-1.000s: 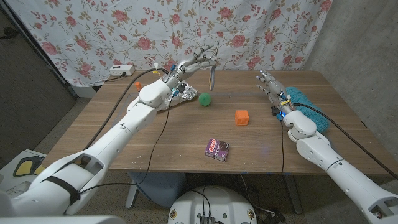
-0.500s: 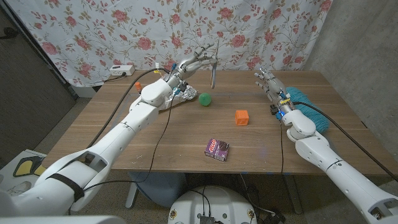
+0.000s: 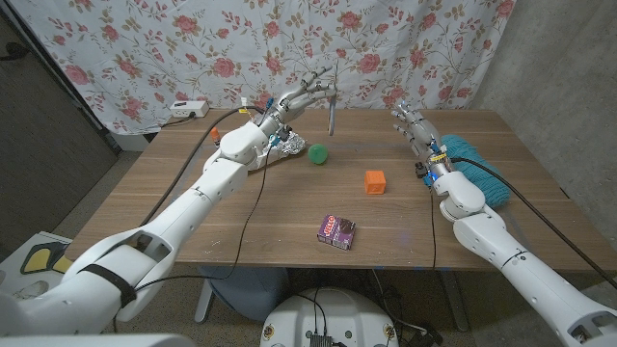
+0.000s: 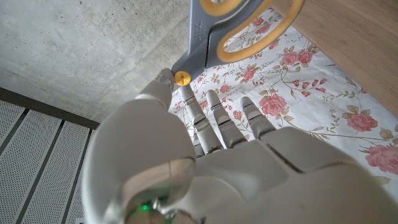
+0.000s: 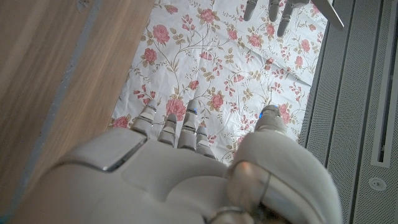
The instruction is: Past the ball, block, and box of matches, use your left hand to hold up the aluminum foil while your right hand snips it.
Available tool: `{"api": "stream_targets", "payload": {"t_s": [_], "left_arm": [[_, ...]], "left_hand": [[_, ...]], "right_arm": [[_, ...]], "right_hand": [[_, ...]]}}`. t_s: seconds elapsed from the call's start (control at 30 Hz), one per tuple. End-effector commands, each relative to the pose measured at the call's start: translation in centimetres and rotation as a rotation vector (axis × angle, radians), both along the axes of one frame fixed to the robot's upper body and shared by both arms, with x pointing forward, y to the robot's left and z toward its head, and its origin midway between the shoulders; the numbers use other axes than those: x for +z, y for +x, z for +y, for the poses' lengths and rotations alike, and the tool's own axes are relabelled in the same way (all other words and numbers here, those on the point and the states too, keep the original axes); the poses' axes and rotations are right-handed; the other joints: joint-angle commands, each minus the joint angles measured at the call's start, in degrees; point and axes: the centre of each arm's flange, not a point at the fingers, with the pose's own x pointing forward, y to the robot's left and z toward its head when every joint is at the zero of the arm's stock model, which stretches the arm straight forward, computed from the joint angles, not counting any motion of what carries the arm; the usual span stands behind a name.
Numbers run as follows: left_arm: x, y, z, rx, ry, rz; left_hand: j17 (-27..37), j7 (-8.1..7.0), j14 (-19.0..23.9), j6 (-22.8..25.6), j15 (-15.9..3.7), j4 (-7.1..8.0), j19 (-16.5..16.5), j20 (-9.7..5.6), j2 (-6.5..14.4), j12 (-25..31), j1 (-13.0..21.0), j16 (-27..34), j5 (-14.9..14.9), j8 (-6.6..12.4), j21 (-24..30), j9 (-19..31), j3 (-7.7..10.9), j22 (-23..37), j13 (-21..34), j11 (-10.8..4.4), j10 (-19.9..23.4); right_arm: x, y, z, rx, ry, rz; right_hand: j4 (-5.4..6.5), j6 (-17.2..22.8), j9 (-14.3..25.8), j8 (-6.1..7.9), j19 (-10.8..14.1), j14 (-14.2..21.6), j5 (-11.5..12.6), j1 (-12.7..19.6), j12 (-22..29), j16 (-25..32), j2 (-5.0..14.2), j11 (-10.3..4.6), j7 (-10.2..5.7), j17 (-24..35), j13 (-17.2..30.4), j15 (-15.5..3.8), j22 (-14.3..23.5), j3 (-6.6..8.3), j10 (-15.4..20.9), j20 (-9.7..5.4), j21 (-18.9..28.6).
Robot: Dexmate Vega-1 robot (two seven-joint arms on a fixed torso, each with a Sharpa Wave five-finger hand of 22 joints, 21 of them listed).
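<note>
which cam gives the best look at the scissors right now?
Left wrist view: the scissors are close, with grey blades, yellow pivot and yellow-lined handles. In the head view they are a thin grey strip hanging from the left hand. Right wrist view catches a grey tip, probably theirs.

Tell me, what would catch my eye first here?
Probably the left hand, raised above the table's far side and holding up scissors with the handles hanging down. Below it lie crumpled foil, a green ball, an orange block and a purple matchbox on the wooden table. The right hand hovers open at the far right, fingers spread.
</note>
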Motion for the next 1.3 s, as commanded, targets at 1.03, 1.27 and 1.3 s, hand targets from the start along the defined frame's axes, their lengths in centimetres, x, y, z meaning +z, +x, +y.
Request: {"api": "stream_targets", "payload": {"t_s": [1.03,1.27,1.3], "left_arm": [[0.5,1.6,-0.3,-0.143,-0.045,0.044],[0.7,1.9,-0.5,-0.175,-0.072,0.051],[0.7,1.9,-0.6,-0.183,-0.072,0.053]], "left_hand": [[0.72,-0.14,-0.41,0.19,-1.41,1.75,-2.14,-1.64,1.01,0.94,1.12,-1.04,0.42,0.35,-0.54,0.34,1.20,-0.08,1.29,-0.25,-1.18],[0.86,-0.21,-0.53,0.31,-1.50,1.82,-2.12,-1.71,1.04,1.00,1.05,-1.06,0.41,0.40,-0.50,0.34,1.17,-0.10,1.41,-0.27,-1.16],[0.83,-0.22,-0.64,0.29,-1.41,1.84,-2.11,-1.70,0.97,1.01,1.00,-1.15,0.40,0.39,-0.49,0.34,1.16,-0.10,1.43,-0.27,-1.16]], "right_arm": [[0.0,-3.0,2.3,-0.001,-0.098,-0.001],[0.2,-3.3,2.5,0.012,-0.118,0.011],[0.2,-3.3,2.5,0.010,-0.120,0.016]], "right_hand": [[-0.99,-2.01,0.16,-0.38,-0.64,-1.14,1.00,3.57,-0.75,-0.40,0.16,0.09,0.54,-0.10,0.88,1.02,0.09,1.97,-0.54,0.17,0.06],[-0.81,1.37,0.22,0.85,-1.10,-1.76,1.10,4.13,-1.28,-0.61,-0.13,0.56,-0.96,-0.11,1.18,2.59,0.09,2.35,-1.22,0.19,0.01],[-0.76,1.54,0.26,0.88,-1.08,-1.75,1.11,4.17,-1.38,-0.60,-0.15,0.81,-1.17,-0.12,1.23,3.19,0.10,2.41,-1.39,0.19,0.04]]}}
